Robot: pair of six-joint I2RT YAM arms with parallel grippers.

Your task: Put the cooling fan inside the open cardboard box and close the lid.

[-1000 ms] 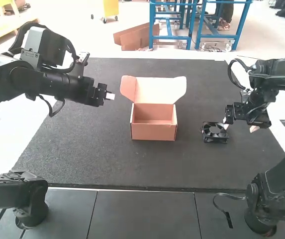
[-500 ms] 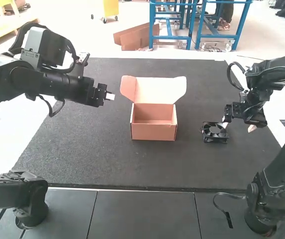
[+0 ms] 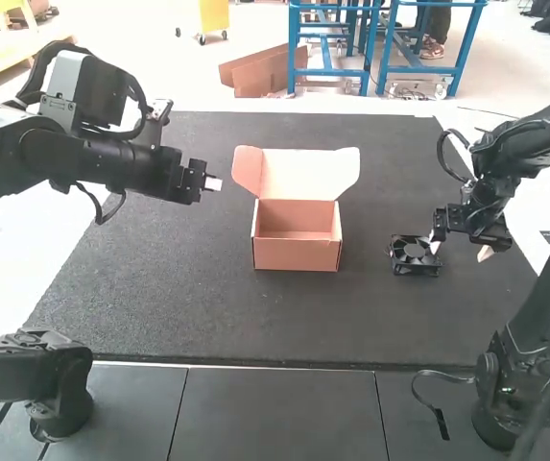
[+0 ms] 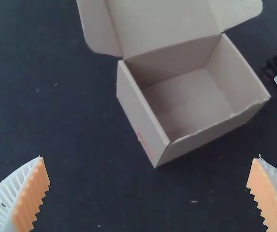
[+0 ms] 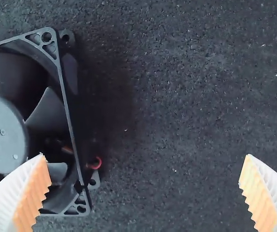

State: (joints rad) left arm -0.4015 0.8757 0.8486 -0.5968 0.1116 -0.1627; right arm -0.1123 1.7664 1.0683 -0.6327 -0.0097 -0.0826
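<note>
Fan (image 3: 416, 255) beside box (image 3: 297, 235), right gripper (image 3: 462, 242) spread

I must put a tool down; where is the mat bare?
Bare: black mat in front of the open brown cardboard box, and left of it. Crowded: around the black square cooling fan, at the right gripper.

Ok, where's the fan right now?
In the high view the fan lies on the mat right of the box, with the right end effector at its right edge.
</note>
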